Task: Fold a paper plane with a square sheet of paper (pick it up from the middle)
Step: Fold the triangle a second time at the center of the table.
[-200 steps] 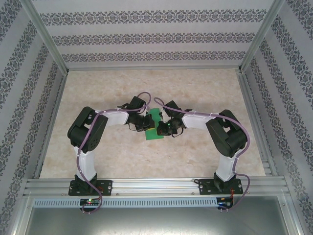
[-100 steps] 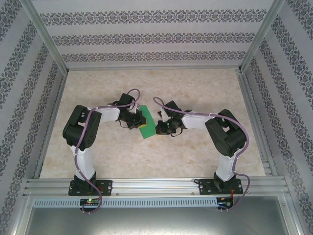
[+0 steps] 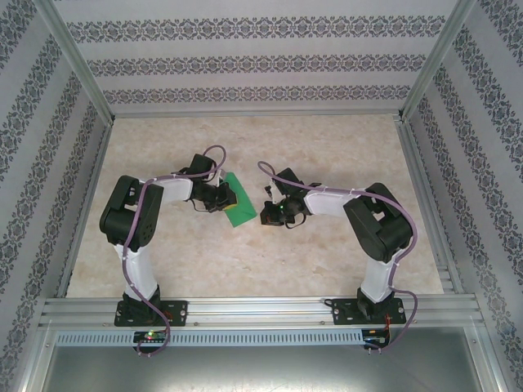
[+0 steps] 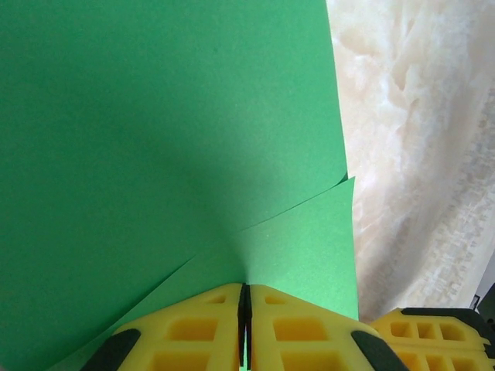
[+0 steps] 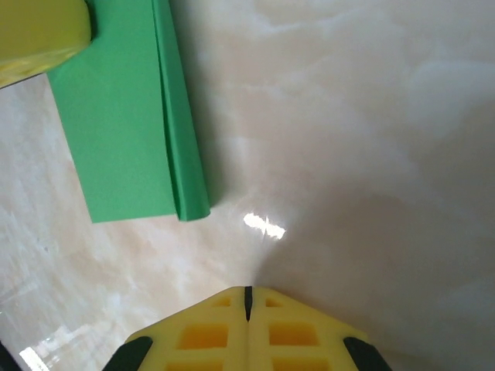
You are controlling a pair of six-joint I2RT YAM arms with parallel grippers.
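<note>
While left tool (image 4: 244,300) pinches folded paper (image 4: 155,139) | right tool (image 5: 247,300) closed, elbow bent

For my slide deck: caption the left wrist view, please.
Left gripper on the creased green paper, marbled table beyond.

A pale, marble-patterned surface (image 3: 327,261) stretches from the near rail to the far wall. The far wall (image 3: 261,61), left wall (image 3: 33,163) and right wall (image 3: 490,163) carry striped wallpaper with dark floral bands. Aluminium posts (image 3: 78,61) slant up at the far corners. Along the near edge runs an aluminium rail (image 3: 261,310), then a perforated strip (image 3: 261,336) and what looks like a grey panel (image 3: 261,367). A bright glare spot (image 5: 264,226) sits on the surface.
</note>
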